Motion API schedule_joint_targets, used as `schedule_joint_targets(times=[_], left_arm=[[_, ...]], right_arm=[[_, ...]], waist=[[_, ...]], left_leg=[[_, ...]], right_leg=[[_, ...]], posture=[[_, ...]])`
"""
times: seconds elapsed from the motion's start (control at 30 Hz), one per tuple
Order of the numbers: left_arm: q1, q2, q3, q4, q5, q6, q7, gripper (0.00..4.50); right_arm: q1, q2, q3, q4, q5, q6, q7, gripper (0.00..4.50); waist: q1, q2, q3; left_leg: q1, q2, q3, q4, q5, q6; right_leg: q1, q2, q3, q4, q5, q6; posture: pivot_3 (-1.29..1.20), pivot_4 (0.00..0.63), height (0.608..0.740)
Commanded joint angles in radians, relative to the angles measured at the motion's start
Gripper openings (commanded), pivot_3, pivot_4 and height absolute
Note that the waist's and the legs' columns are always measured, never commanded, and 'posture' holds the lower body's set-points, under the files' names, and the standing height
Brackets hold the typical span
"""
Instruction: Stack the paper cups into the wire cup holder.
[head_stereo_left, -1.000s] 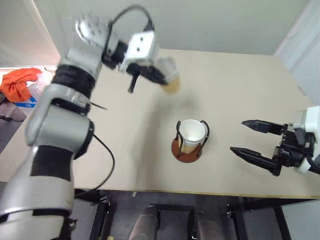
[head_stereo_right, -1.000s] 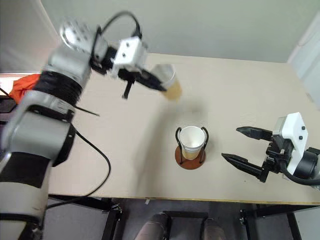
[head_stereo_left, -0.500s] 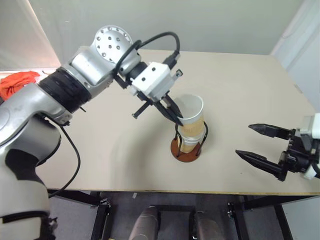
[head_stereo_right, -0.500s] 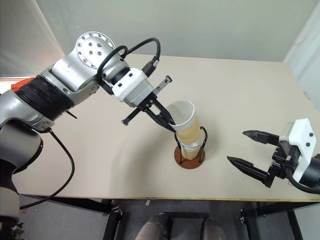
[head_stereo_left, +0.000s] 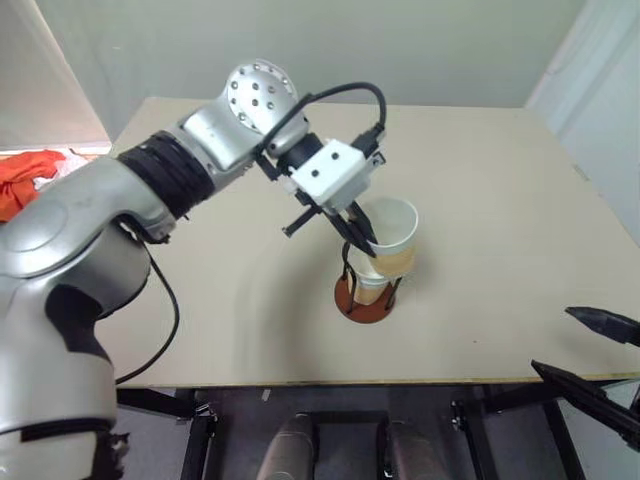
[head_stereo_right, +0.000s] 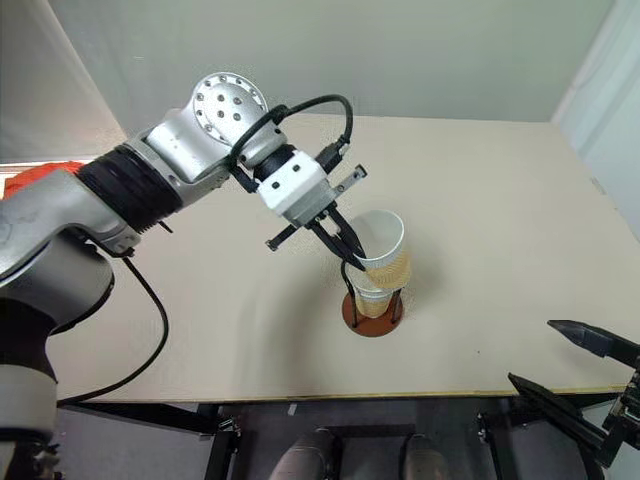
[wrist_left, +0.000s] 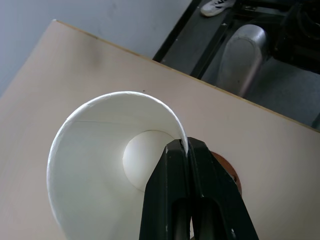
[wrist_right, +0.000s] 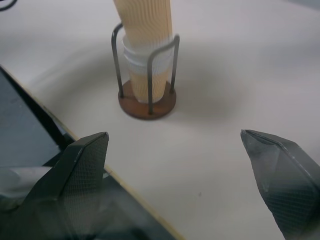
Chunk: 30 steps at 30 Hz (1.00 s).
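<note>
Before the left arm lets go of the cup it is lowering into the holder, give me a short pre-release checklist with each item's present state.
1. Left end effector pinches the rim of the held cup: ok.
2. Held cup's base has entered the cup already in the holder: not ok.
3. Held cup upright and fully seated: not ok; it leans and most of it stands above the wire loops.
4. Wire cup holder standing flat on the table: ok.
5. Right end effector open and well apart from the holder, near the table's edge: ok.
6. Cups in the holder's stack, counted: cannot tell.
</note>
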Motion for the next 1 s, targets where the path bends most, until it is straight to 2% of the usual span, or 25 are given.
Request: schedule_joint_targets(times=[0.03,0.37,0.5,0.73,0.83,1.0], left_arm=[[-0.031,-0.002,-0.005,0.024,0.019,-0.034,-0.036,0.02],[-0.033,0.01,-0.007,0.057,0.043,-0.037,-0.036,0.02],[-0.03,0.015,-0.006,0.057,0.045,-0.03,-0.036,0.02],[-0.016,0.007,-0.012,0.055,0.057,-0.013,-0.036,0.02],[-0.015,-0.01,0.004,0.078,0.073,-0.005,-0.036,0.62],[-0.01,-0.023,0.025,0.089,0.092,-0.004,-0.036,2.32]], right_arm=[[-0.01,-0.024,0.001,-0.023,0.035,-0.02,-0.043,4.5],[-0.032,-0.066,0.051,0.0,0.016,-0.026,-0.065,4.5],[-0.044,-0.086,0.06,0.02,0.004,-0.026,-0.051,4.5],[-0.064,-0.102,0.076,0.034,-0.001,-0.021,-0.051,4.5],[-0.067,-0.106,0.075,0.038,-0.002,-0.018,-0.049,4.5],[-0.083,-0.116,0.09,0.044,0.001,-0.016,-0.053,4.5]], waist=[[0.0,0.0,0.0],[0.001,0.0,0.0],[0.002,0.0,0.0],[0.005,0.0,0.0],[0.007,0.0,0.0],[0.007,0.0,0.0]], left_leg=[[0.001,0.0,0.0,0.0,0.0,0.0],[0.0,-0.001,0.0,0.0,-0.001,0.001],[0.0,-0.001,0.0,0.0,0.001,-0.006],[-0.001,-0.001,0.0,0.0,-0.003,-0.007],[-0.001,-0.001,0.0,0.0,-0.004,-0.008],[-0.001,-0.001,0.0,0.0,-0.006,-0.008]], right_leg=[[0.001,0.0,0.0,0.0,0.0,0.0],[0.002,0.0,0.0,0.0,-0.004,0.002],[0.002,0.0,0.0,0.0,-0.006,0.004],[0.002,0.0,0.0,0.0,-0.006,0.01],[0.002,0.0,0.0,0.0,-0.006,0.011],[0.002,0.0,0.0,0.0,-0.007,0.012]], posture=[[0.0,0.15,0.74],[0.0,0.15,0.74],[0.0,0.15,0.74],[0.0,0.15,0.74],[0.0,0.15,0.74],[0.0,0.15,0.74]])
